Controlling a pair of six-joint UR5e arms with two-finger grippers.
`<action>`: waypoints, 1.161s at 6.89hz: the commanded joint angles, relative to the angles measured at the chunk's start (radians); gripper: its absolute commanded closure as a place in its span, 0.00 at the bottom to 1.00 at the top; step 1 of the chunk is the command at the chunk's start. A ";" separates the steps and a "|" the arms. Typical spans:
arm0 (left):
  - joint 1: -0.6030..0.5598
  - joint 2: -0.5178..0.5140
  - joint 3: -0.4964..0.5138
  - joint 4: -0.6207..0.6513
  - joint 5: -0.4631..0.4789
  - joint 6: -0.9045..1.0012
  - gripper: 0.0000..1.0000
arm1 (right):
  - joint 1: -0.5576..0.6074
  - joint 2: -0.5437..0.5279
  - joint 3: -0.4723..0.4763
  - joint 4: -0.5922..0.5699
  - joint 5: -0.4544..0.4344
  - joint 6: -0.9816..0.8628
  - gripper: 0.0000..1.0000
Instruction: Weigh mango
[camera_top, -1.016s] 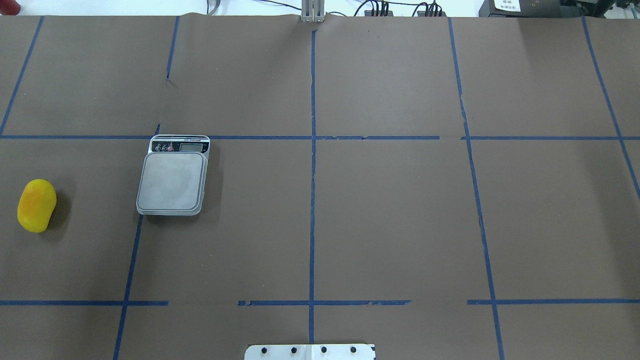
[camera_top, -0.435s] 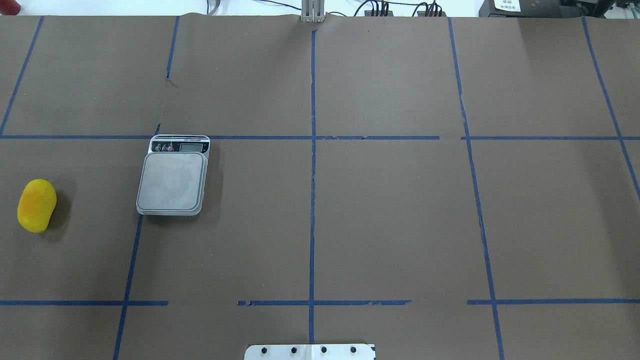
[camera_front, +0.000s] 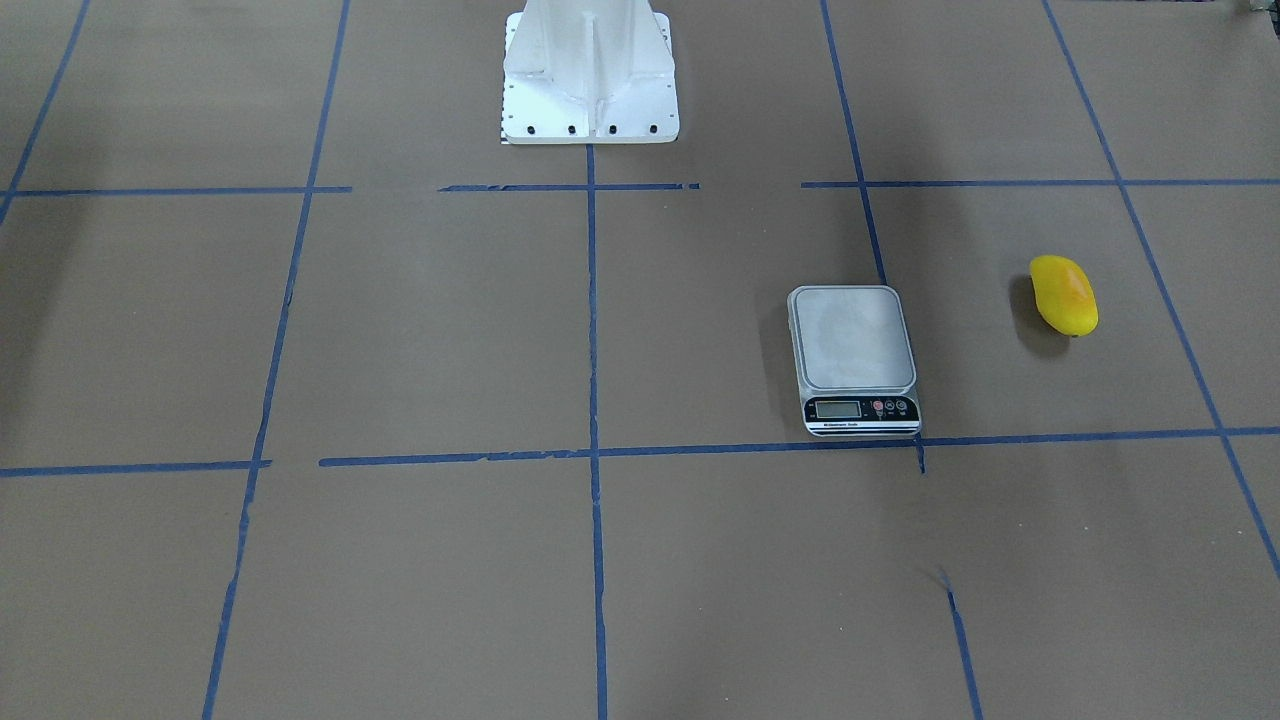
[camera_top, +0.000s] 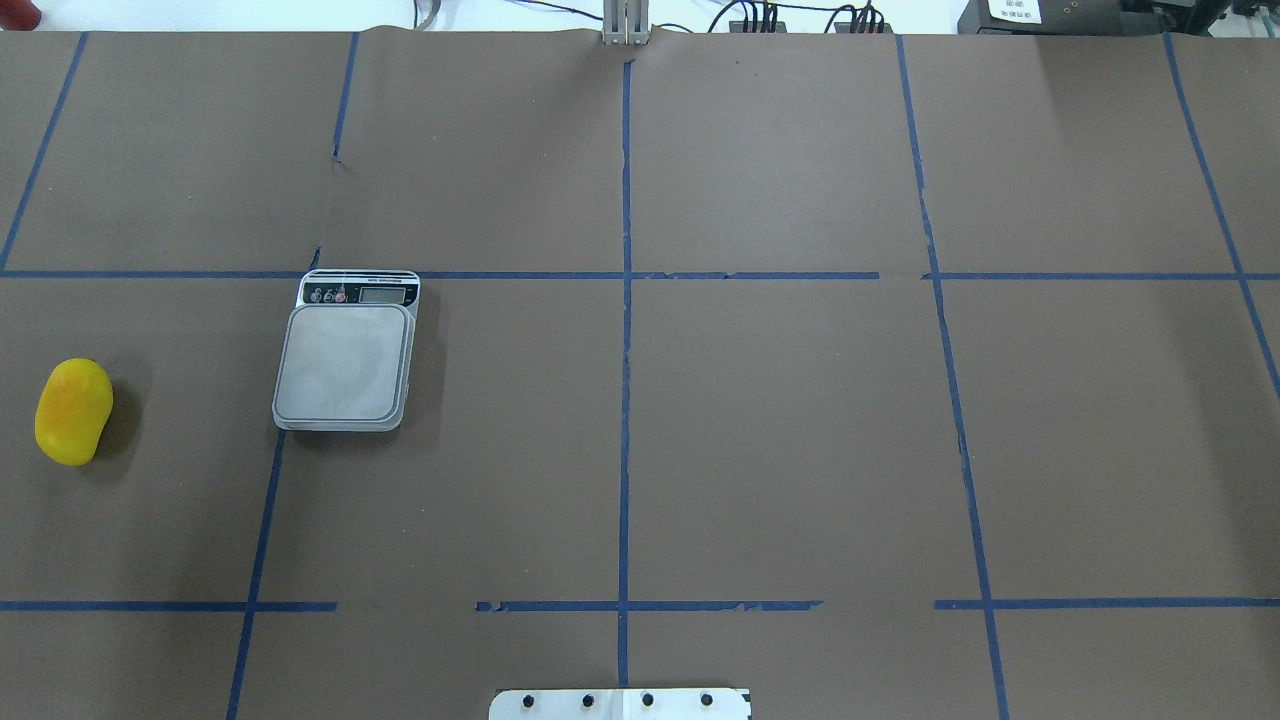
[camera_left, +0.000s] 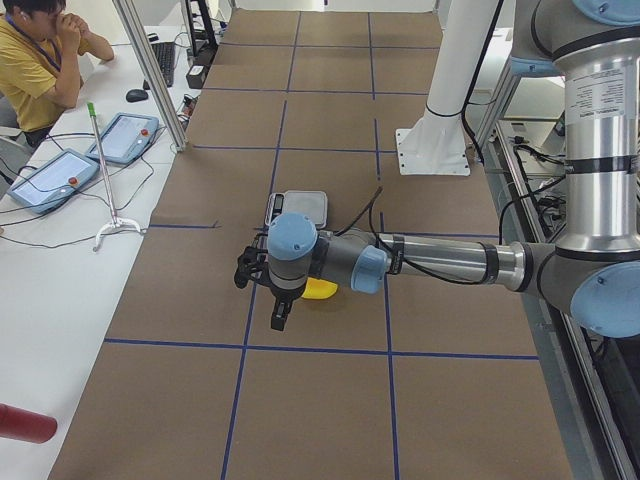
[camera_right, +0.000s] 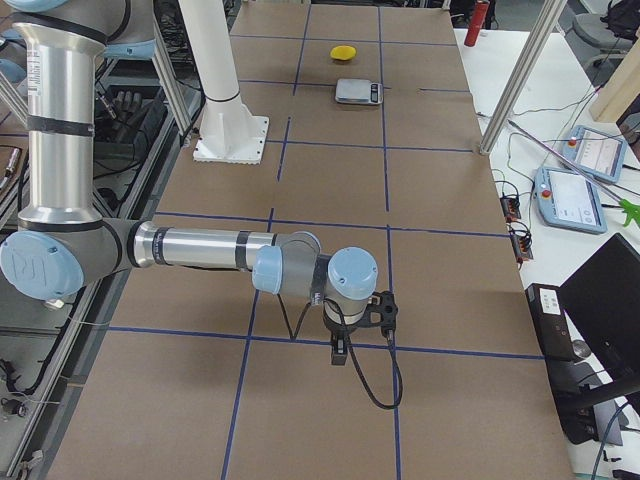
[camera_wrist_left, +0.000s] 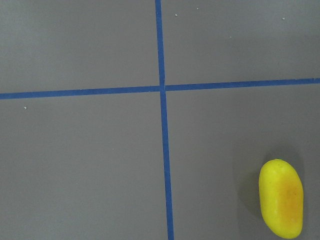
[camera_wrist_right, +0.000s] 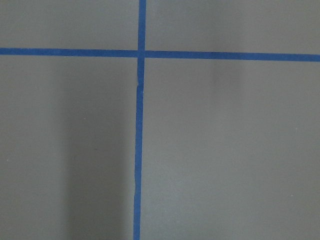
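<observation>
The yellow mango lies on the brown table at the far left of the overhead view, apart from the small silver scale, whose platform is bare. Both show in the front view, mango and scale. The left wrist view has the mango at its bottom right. My left gripper hangs above the table beside the mango, in front of the scale. My right gripper hangs over the other end, far from the mango. Both are open.
The white robot base stands at the table's edge. Blue tape lines cross the brown table cover. An operator sits by the side desk with teach pendants. A red cylinder lies near the table corner.
</observation>
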 joint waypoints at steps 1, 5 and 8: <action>0.214 -0.007 -0.017 -0.069 0.035 -0.303 0.00 | 0.000 0.000 0.000 0.001 0.000 0.000 0.00; 0.387 -0.009 0.063 -0.298 0.126 -0.605 0.00 | 0.000 0.000 0.000 0.000 0.000 0.000 0.00; 0.450 -0.027 0.112 -0.303 0.129 -0.602 0.00 | 0.000 0.000 0.000 0.000 0.000 0.000 0.00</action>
